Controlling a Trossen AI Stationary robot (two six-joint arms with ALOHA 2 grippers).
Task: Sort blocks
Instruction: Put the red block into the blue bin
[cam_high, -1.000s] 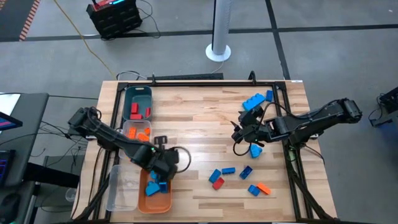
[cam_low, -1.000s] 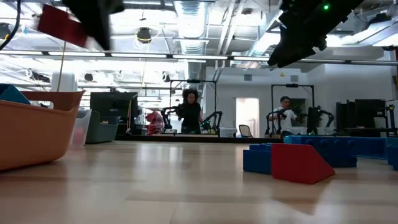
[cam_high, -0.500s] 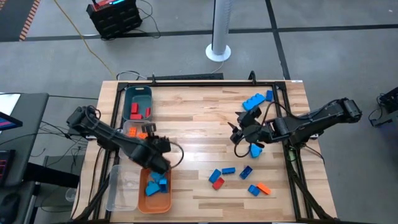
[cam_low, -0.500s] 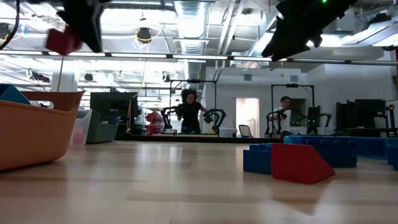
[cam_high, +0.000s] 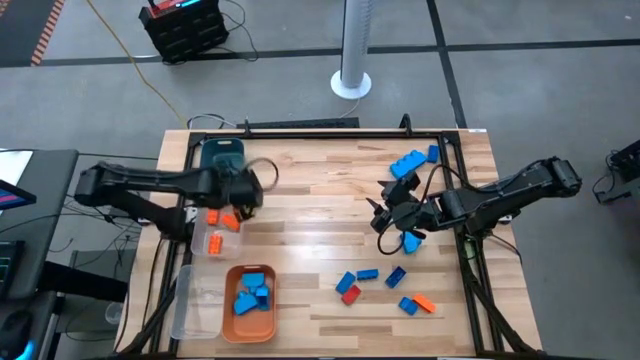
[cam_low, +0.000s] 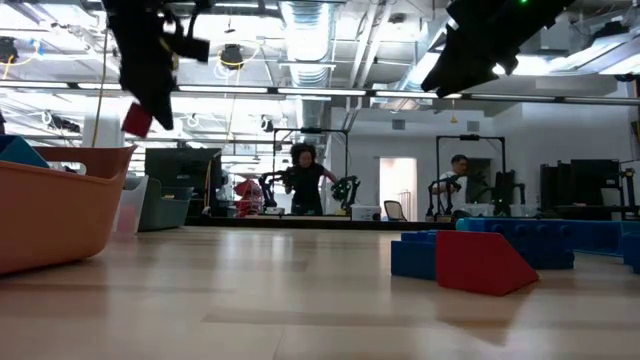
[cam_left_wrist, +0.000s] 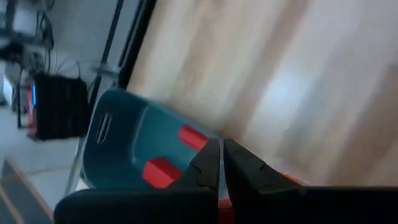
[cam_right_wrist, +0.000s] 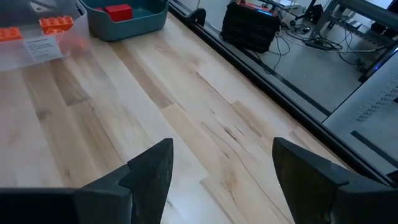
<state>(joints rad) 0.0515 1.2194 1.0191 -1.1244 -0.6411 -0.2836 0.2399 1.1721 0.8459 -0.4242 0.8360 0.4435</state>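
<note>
My left gripper (cam_high: 243, 193) hangs over the near end of the teal bin (cam_high: 221, 160), shut on a red block (cam_low: 138, 120). Its wrist view shows the fingers (cam_left_wrist: 221, 149) close together above the teal bin (cam_left_wrist: 118, 146), which holds red blocks (cam_left_wrist: 193, 137). My right gripper (cam_high: 388, 215) hovers open above the table's right half, next to a light blue block (cam_high: 410, 241). Loose blue, red and orange blocks (cam_high: 350, 288) lie on the wood near the right side. More blue blocks (cam_high: 409, 161) sit toward the far right corner. My left gripper pinches the red block (cam_low: 138, 120) between its two fingers, which come from above and point down. The block hangs just below the fingers, lifted clear of the table and the bins. The fingers hide the place of contact in the wrist view.
A clear bin (cam_high: 212, 238) with orange blocks sits nearer than the teal bin. The orange tray (cam_high: 250, 318) with blue blocks lies at the near left. A black frame (cam_high: 300, 128) borders the table. In the low view a red block (cam_low: 480, 262) and a blue one (cam_low: 415, 255) stand close.
My left gripper has swung from above the orange tray toward the table's far edge, to the near end of the teal bin, carrying the red block with it.
</note>
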